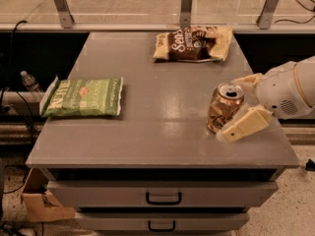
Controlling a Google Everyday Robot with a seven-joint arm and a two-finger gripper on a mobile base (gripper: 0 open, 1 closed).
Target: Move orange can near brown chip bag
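Observation:
The orange can (221,103) stands on the grey table (162,127) at the right front, silver top up. The brown chip bag (193,44) lies flat at the table's far edge, well behind the can and apart from it. My gripper (230,108) reaches in from the right at can height. Its cream fingers are spread: the near finger (244,126) overlaps the can's lower right side, and the far finger (247,80) sits behind the can's right edge. The can is partly between them, and I cannot tell whether they touch it.
A green chip bag (82,97) lies at the table's left side. A rail with metal posts (186,4) runs behind the table. Drawers (163,197) are below the front edge. A water bottle (28,81) and a cardboard box (40,204) are to the left.

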